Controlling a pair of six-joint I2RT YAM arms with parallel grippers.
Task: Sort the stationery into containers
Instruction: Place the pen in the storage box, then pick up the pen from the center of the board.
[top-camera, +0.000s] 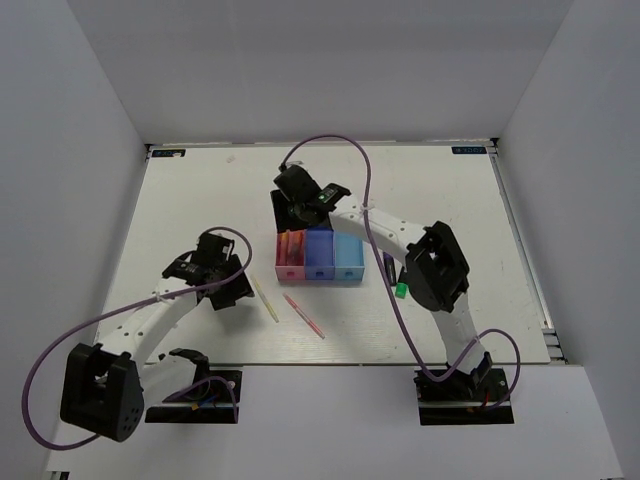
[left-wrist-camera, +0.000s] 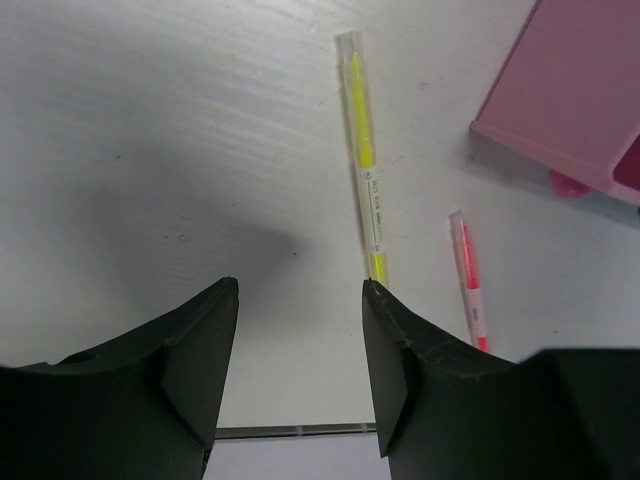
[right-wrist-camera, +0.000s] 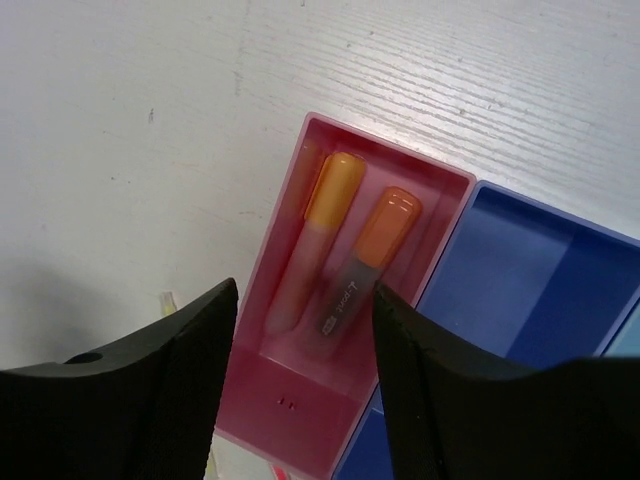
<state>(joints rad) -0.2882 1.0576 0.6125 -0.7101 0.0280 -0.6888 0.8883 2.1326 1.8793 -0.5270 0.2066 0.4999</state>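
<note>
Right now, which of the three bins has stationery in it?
The pink-red bin, at the left end of the row: two orange-capped highlighters lie inside. The dark blue bin and light blue bin show bare floors.

The white matt tabletop (left-wrist-camera: 150, 120) is showing a fine grain; the smooth pink-red rectangular plastic bin (right-wrist-camera: 290, 420) is gleaming; the thin yellow plastic pen (left-wrist-camera: 365, 160) is looking translucent.
</note>
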